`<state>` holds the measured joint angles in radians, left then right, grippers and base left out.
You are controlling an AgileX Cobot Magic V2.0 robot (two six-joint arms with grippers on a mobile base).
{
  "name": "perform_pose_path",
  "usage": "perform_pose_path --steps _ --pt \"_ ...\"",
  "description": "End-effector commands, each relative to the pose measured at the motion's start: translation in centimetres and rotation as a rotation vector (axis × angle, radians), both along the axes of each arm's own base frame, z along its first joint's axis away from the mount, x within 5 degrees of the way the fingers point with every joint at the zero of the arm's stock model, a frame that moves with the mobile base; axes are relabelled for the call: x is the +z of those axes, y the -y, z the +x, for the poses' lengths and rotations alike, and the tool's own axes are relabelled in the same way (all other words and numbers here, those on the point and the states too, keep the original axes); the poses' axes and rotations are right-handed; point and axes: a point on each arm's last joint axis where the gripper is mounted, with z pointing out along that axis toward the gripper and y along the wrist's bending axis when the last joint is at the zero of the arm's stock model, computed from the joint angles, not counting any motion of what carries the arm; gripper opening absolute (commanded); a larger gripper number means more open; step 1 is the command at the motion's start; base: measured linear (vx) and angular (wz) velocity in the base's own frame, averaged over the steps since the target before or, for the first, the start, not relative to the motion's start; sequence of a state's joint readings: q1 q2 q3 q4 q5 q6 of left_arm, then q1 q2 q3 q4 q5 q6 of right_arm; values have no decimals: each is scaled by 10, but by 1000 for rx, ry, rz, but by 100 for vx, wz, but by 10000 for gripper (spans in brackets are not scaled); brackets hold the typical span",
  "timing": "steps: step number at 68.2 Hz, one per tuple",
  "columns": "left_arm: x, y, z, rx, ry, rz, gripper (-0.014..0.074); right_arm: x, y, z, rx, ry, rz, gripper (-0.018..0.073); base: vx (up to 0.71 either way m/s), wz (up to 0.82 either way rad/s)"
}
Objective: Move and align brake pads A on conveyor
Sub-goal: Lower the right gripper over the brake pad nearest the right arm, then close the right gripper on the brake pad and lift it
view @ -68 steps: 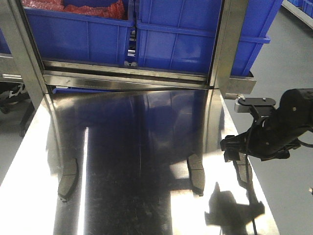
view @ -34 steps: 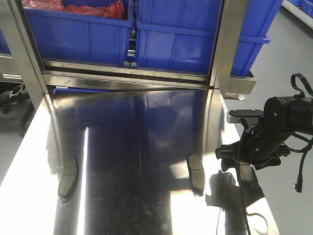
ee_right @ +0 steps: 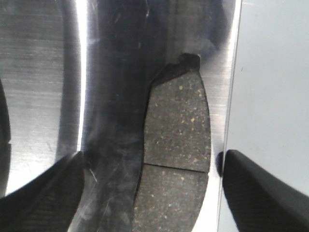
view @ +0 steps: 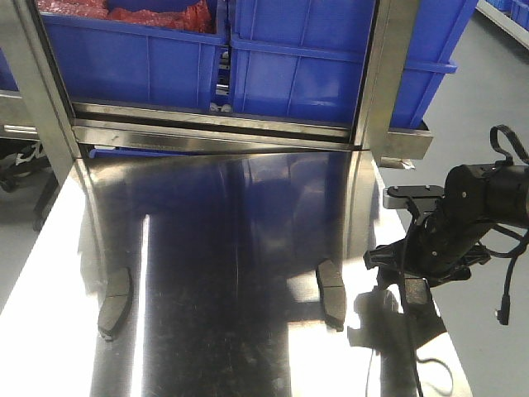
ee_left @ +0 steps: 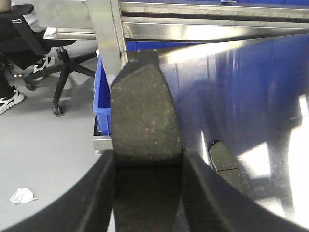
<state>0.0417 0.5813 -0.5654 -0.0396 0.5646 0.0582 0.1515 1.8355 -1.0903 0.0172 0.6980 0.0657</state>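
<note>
Two brake pads A lie on the shiny steel table in the front view, one at the left (view: 116, 302) and one right of centre (view: 332, 294). A third brake pad (ee_right: 177, 145) lies by the table's right edge. My right gripper (view: 412, 277) hangs low over it, open, its fingers (ee_right: 43, 193) standing either side of the pad without touching it. In the left wrist view my left gripper (ee_left: 147, 166) is shut on a fourth brake pad (ee_left: 145, 111), held off the table's left side, with the left table pad (ee_left: 223, 157) beside it. The conveyor is the shiny steel table.
Blue bins (view: 314, 66) sit on a steel shelf behind the table, between upright steel posts (view: 384, 74). An office chair (ee_left: 43, 53) stands on the grey floor to the left. A loose cable (view: 508, 281) hangs from the right arm.
My right arm has dropped down and turned over the pad at the table's right edge, then held still. The two pads on the table have not moved.
</note>
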Motion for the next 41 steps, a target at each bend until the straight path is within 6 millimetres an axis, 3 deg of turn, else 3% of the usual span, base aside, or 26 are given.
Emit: perform_pose_path --steps 1,41 --pt "17 1 3 -3 122 -6 66 19 1 6 1 85 5 497 0 0" --pt "17 1 3 -3 122 -6 66 19 1 7 1 91 7 49 0 0"
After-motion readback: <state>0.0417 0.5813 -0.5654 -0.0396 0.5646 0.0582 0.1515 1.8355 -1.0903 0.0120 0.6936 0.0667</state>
